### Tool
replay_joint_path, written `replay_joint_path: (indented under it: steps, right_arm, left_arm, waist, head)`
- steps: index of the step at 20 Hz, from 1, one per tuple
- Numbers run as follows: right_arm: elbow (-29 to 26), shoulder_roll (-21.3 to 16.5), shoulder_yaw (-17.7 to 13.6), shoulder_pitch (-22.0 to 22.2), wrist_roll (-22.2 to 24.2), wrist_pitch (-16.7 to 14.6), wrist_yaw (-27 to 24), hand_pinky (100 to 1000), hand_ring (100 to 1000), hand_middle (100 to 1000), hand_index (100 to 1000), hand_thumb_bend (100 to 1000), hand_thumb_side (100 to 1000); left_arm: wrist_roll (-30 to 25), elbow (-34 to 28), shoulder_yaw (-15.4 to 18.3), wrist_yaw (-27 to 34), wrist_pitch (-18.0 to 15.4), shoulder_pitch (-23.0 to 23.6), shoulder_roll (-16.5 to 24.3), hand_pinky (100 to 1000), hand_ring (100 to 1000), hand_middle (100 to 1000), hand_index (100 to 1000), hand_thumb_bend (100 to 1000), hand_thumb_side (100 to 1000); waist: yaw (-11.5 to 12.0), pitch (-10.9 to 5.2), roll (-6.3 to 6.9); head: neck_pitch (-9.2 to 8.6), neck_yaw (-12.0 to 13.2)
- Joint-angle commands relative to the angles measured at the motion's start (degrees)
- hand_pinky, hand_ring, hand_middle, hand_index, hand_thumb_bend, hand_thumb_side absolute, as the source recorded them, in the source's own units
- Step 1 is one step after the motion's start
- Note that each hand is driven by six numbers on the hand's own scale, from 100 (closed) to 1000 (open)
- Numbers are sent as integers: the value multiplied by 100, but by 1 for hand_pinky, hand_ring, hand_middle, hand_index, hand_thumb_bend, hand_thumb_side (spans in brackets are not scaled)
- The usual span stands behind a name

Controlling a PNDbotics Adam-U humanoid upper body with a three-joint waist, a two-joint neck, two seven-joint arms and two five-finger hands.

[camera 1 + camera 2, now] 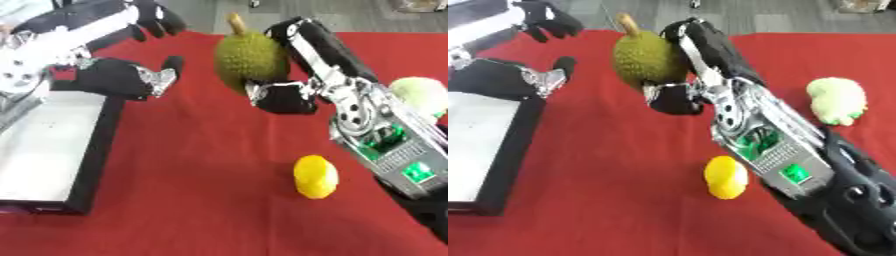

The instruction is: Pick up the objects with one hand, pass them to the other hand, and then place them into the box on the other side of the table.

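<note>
A green spiky durian [248, 60] with a brown stem hangs above the red table, and my right hand [289, 92] is shut on it from the right side and below. My left hand [131, 70] is open over the far end of the box [52, 145] at the left, fingers spread towards the durian with a gap between them. A yellow lemon [315, 176] lies on the cloth in front of my right forearm. A pale green cabbage-like thing [837, 99] rests at the right.
The box is a shallow black tray with a pale inside, standing along the left edge of the red cloth [201, 200]. Grey floor shows beyond the table's far edge.
</note>
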Motion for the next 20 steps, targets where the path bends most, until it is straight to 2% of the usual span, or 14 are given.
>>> replay_joint_path:
  steps: [1,9,19,20]
  right_arm:
    - [-29,58,-12,-152,36,-79,69,826,645,548,534,100,100]
    - [-24,145,30,-171,91,-173,97,825,641,547,533,103,100]
    - [-55,183,100,-218,261,-213,113,825,639,546,533,110,100]
    - [-70,181,101,-223,271,-215,108,825,638,546,532,109,100]
  left_arm:
    - [-102,-72,-8,-162,5,-162,-12,813,831,781,872,100,505]
    - [-394,-72,-109,-387,-36,-225,-170,816,836,782,865,100,780]
    - [-752,-72,-181,-577,-160,-296,-275,820,842,787,870,102,909]
    - [-781,-72,-186,-609,-170,-293,-276,820,844,789,875,133,917]
  waist:
    - [21,-149,72]
    - [40,-126,54]
    - [45,-115,54]
    - [42,-116,55]
  head:
    - [-61,18]
    - [-27,3]
    - [20,-8]
    - [19,-8]
